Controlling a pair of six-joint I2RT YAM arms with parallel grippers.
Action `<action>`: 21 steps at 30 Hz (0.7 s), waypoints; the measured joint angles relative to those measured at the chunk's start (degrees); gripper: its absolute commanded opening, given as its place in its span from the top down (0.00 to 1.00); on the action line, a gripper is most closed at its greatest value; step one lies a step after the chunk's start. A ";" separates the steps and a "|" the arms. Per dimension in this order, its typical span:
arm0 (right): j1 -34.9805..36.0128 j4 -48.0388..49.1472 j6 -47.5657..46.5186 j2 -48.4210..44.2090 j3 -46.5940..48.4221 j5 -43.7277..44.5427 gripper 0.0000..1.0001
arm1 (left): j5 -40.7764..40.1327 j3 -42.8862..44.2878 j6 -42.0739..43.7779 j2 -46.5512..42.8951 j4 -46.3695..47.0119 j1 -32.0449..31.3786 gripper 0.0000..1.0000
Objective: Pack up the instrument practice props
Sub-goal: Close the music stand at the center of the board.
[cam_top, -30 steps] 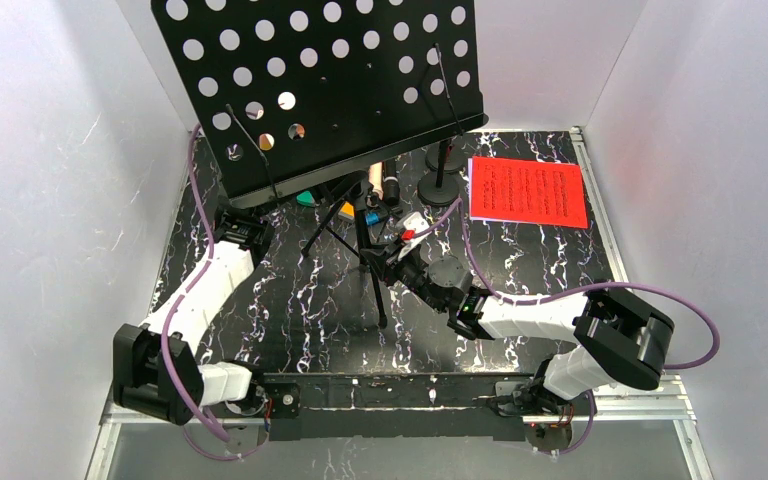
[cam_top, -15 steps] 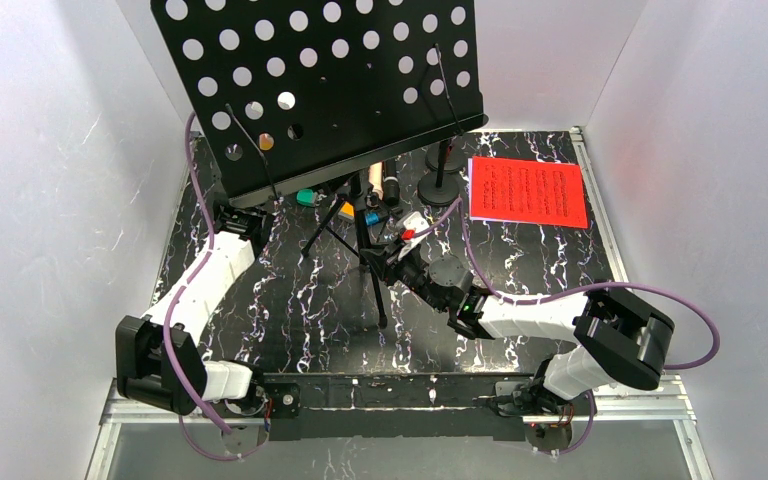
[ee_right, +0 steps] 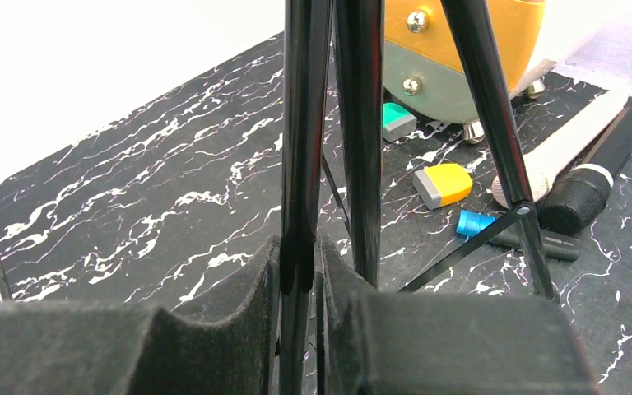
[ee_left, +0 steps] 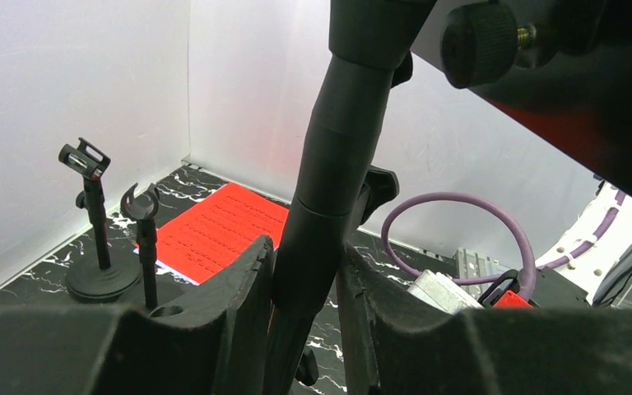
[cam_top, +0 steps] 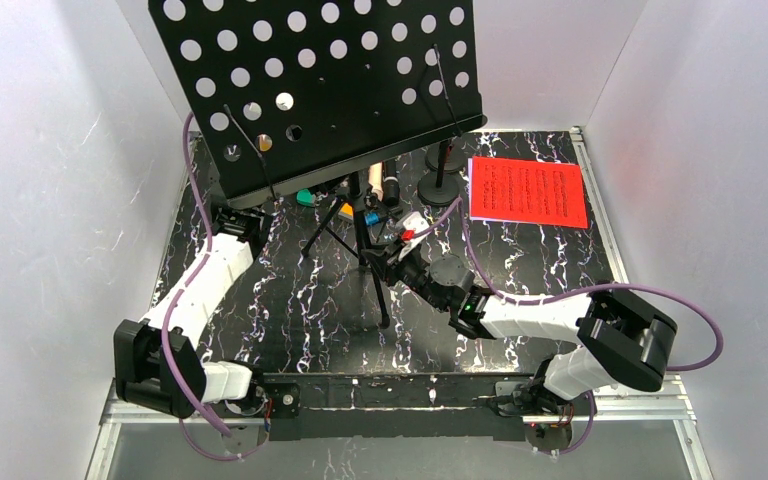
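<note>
The black perforated music rack (cam_top: pixel 330 80) stands tilted on its tripod legs (cam_top: pixel 375 285) at mid-table. My left gripper (ee_left: pixel 304 259) is shut on the rack's thick black post (ee_left: pixel 337 164), just under the desk; in the top view it sits at the rack's lower left edge (cam_top: pixel 243 222). My right gripper (ee_right: pixel 299 251) is shut on a thin tripod leg (ee_right: pixel 300 123), low near the table (cam_top: pixel 385 262). A red sheet-music page (cam_top: pixel 528 192) lies flat at the back right. Two black round-based mic holders (ee_left: pixel 99 267) stand beside it. A cream microphone (ee_right: pixel 559 144) and a black microphone (ee_right: pixel 597 177) lie behind the tripod.
An orange and grey-green rounded object (ee_right: pixel 461 49) stands behind the legs, with a teal block (ee_right: pixel 397 119), a yellow block (ee_right: pixel 443 183) and a blue-capped piece (ee_right: pixel 473 222) on the marbled table. White walls close in three sides. Purple cables loop from both arms.
My left gripper and the rack's desk have barely moved. The right arm has barely moved and keeps its hold on the leg.
</note>
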 measured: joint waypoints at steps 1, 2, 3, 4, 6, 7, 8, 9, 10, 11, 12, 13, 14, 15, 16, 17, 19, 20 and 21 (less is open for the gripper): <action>0.00 -0.20 -0.22 -0.15 0.02 -0.17 0.99 | -0.22 -0.26 0.00 -0.42 -0.17 0.00 1.00; 0.02 -0.26 -0.42 -0.22 0.02 -0.39 0.99 | -0.63 -0.66 0.00 -0.87 -0.22 0.00 1.00; 0.02 -0.28 -0.66 -0.26 0.04 -0.63 0.99 | -1.05 -1.01 -0.02 -1.33 -0.37 -0.02 1.00; 0.02 -0.35 -0.85 -0.31 0.04 -0.74 0.99 | -1.27 -1.11 0.00 -1.62 -0.68 -0.15 1.00; 0.00 -0.63 -1.33 -0.48 0.31 -0.79 0.99 | -1.86 -1.44 0.00 -2.08 -1.14 -0.70 1.00; -0.07 -0.72 -1.64 -0.52 0.55 -0.76 0.99 | -2.47 -1.53 0.02 -2.14 -1.36 -1.09 1.00; -0.17 -0.83 -1.92 -0.55 0.83 -0.74 0.99 | -3.28 -1.60 0.02 -2.16 -1.51 -1.49 1.00; -0.33 -1.14 -2.21 -0.55 1.25 -0.74 0.99 | -3.93 -1.66 0.00 -2.16 -1.68 -1.81 1.00; -0.46 -1.27 -2.47 -0.55 1.57 -0.74 0.99 | -4.76 -1.66 0.02 -2.16 -1.99 -2.23 1.00; -0.66 -1.46 -2.73 -0.57 1.97 -0.74 0.99 | -5.51 -1.66 0.00 -2.16 -2.36 -2.64 1.00; -0.79 -1.53 -3.02 -0.57 2.36 -0.72 0.99 | -6.12 -1.66 0.00 -2.16 -2.69 -3.02 1.00; -0.85 -1.51 -3.39 -0.57 2.75 -0.72 0.99 | -6.58 -1.66 -0.04 -2.16 -3.02 -3.32 1.00; -0.90 -1.51 -3.78 -0.59 3.10 -0.72 0.99 | -6.88 -1.66 -0.11 -2.16 -3.50 -3.61 1.00; -0.90 -1.51 -4.07 -0.61 3.39 -0.72 0.99 | -7.13 -1.66 -0.22 -2.16 -3.80 -3.82 1.00; -0.92 -1.49 -4.39 -0.61 3.69 -0.72 0.99 | -7.50 -1.66 -0.37 -2.16 -4.22 -4.11 1.00; -0.90 -1.60 -4.61 -0.68 3.82 -0.79 0.99 | -8.15 -1.66 -0.42 -2.16 -4.72 -4.42 1.00; -0.85 -1.60 -4.68 -0.72 3.89 -1.07 0.99 | -9.25 -1.66 -0.44 -2.16 -5.53 -4.79 1.00; -0.79 -1.66 -4.68 -0.74 3.89 -1.25 0.99 | -9.64 -1.66 -0.44 -2.16 -5.81 -4.94 1.00; -0.79 -1.68 -4.66 -0.74 3.89 -1.40 0.99 | -10.25 -1.77 -0.42 -2.21 -5.99 -5.22 1.00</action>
